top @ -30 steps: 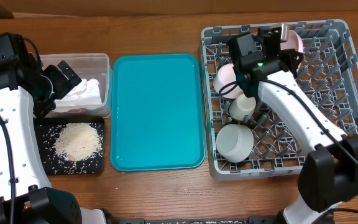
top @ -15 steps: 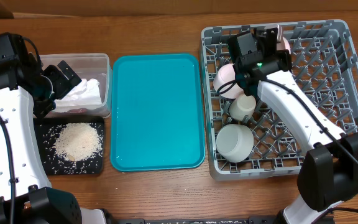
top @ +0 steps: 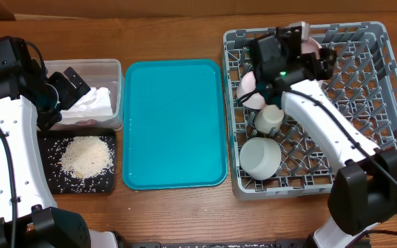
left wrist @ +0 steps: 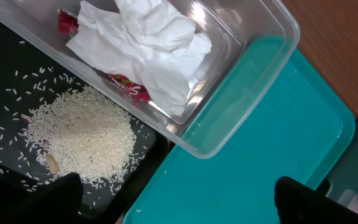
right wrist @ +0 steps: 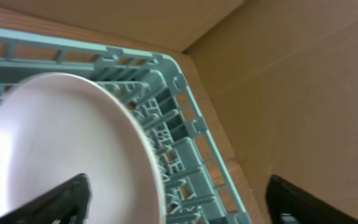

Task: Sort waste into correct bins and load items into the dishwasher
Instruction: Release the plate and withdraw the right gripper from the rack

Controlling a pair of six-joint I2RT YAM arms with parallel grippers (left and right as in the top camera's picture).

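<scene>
The pink plate (right wrist: 67, 143) stands on edge at the back of the grey dishwasher rack (top: 371, 83). My right gripper (top: 314, 49) is open around it, one finger in front of the plate's face and the other well clear of its rim; neither finger touches it. Two pale bowls (top: 253, 86) (top: 259, 157) and a cream cup (top: 269, 117) sit in the rack's left side. My left gripper (left wrist: 182, 205) hangs open and empty over the near corner of the clear tub (left wrist: 272, 37), which holds the white tissue (left wrist: 148, 43) and red wrapper (left wrist: 126, 87). Rice (left wrist: 82, 134) lies on the black tray (left wrist: 5, 68).
A teal serving tray (top: 174, 124) lies between the bins and the rack, with a few stray grains on it. The clear tub (top: 109, 69) sits behind the black tray (top: 50, 141) at the table's left. A cardboard wall (right wrist: 303, 81) rises just behind the rack.
My right gripper has gone from shut on the pink plate to open, leaving the plate standing in the rack, and has shifted slightly left. The left arm has not moved.
</scene>
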